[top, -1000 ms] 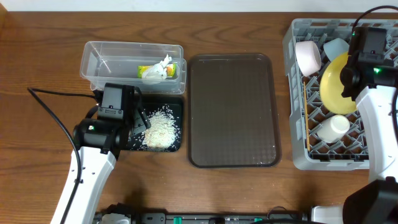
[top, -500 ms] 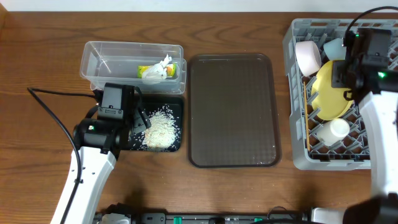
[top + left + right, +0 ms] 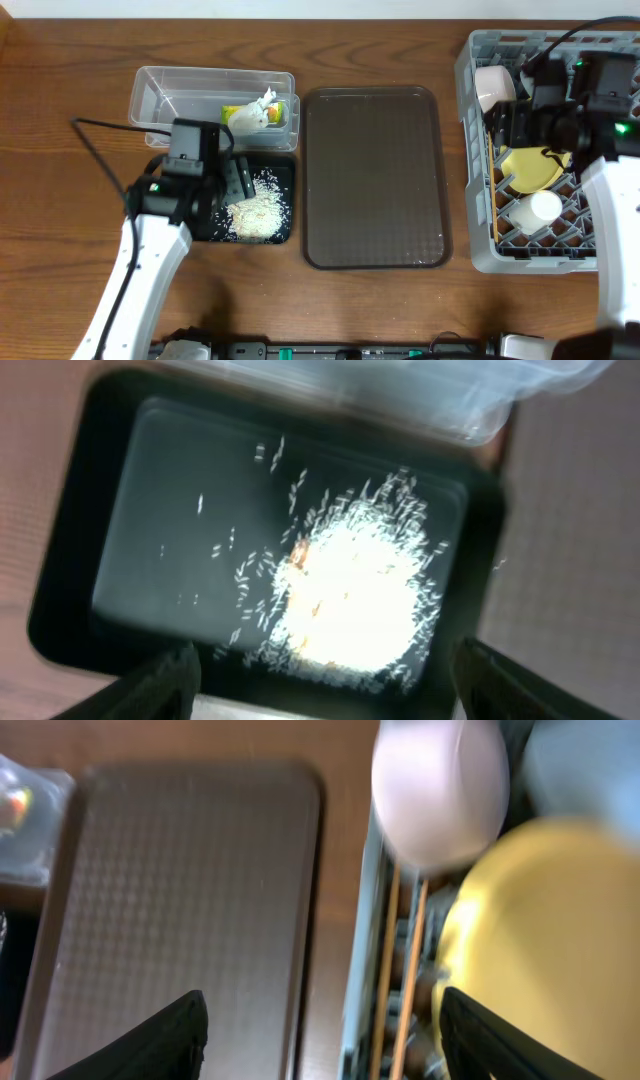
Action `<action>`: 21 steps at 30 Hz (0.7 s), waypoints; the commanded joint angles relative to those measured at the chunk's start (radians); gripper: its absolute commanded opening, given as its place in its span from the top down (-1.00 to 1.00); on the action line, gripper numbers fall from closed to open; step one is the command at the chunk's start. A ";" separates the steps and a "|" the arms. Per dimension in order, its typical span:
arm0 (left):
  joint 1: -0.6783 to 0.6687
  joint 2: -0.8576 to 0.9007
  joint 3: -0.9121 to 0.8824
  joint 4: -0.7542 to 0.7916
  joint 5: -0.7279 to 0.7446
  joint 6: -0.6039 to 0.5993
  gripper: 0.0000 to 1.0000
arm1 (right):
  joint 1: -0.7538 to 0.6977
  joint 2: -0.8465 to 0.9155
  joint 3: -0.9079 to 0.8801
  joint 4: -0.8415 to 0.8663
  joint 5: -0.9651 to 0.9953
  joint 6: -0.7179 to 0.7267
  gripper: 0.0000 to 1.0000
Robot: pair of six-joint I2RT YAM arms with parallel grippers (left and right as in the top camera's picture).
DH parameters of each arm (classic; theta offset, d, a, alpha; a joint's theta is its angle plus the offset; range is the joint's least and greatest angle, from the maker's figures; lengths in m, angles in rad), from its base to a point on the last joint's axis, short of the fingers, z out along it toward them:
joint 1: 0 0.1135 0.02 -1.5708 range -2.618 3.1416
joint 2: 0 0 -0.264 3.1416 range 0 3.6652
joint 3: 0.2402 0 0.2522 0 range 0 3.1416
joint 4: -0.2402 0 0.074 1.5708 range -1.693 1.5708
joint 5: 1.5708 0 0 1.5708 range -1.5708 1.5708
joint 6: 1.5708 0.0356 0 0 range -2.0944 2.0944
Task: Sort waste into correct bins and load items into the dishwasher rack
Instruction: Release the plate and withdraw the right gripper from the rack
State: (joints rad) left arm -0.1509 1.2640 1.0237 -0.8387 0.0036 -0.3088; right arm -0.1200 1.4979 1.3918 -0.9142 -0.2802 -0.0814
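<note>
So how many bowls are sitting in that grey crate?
2. A pale pink bowl in the grey crate's far left corner, and a light blue bowl right beside it, mostly behind the right arm from overhead. The arm could hide more.

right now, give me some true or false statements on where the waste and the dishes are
1. The wrapper lies in the clear tub. True.
2. The rice lies in the clear tub too. False: it is in the black tub.
3. The yellow plate is outside the grey rack. False: it sits inside.
4. The chopsticks are in the rack. True.
5. The left gripper holds the wrapper. False: it is open above the rice.
</note>
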 commanded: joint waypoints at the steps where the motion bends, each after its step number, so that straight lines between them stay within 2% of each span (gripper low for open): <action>1: 0.003 0.030 0.016 -0.087 0.015 0.028 -0.66 | 0.003 0.018 0.001 -0.050 0.032 0.082 -0.43; 5: 0.003 0.016 0.015 -0.195 0.015 0.028 -0.66 | 0.003 0.005 0.001 -0.117 0.044 0.084 -0.67; 7: 0.003 -0.011 0.009 -0.221 0.011 0.031 -0.66 | 0.003 -0.005 0.000 -0.153 0.044 0.084 -0.99; 12: -0.005 -0.174 -0.052 -0.195 0.012 0.076 -0.66 | 0.003 -0.088 -0.095 -0.125 0.044 0.089 -0.98; 13: -0.010 -0.220 -0.072 -0.176 0.012 0.085 -0.82 | 0.003 -0.125 -0.140 -0.093 0.045 0.089 -0.99; 14: -0.018 -0.269 -0.093 -0.160 0.012 0.093 -0.83 | 0.003 -0.163 -0.184 -0.062 0.048 0.090 -0.98; 18: -0.055 -0.509 -0.190 -0.104 0.010 0.121 -0.87 | 0.003 -0.384 -0.407 0.103 0.082 0.111 -0.99; 21: -0.062 -0.673 -0.247 -0.094 0.008 0.092 -0.89 | 0.003 -0.581 -0.561 0.212 0.117 0.111 -0.98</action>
State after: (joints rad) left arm -0.2062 0.6991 0.8215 -0.9363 0.0196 -0.2234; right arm -0.1200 1.0470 0.9195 -0.7433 -0.2050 0.0147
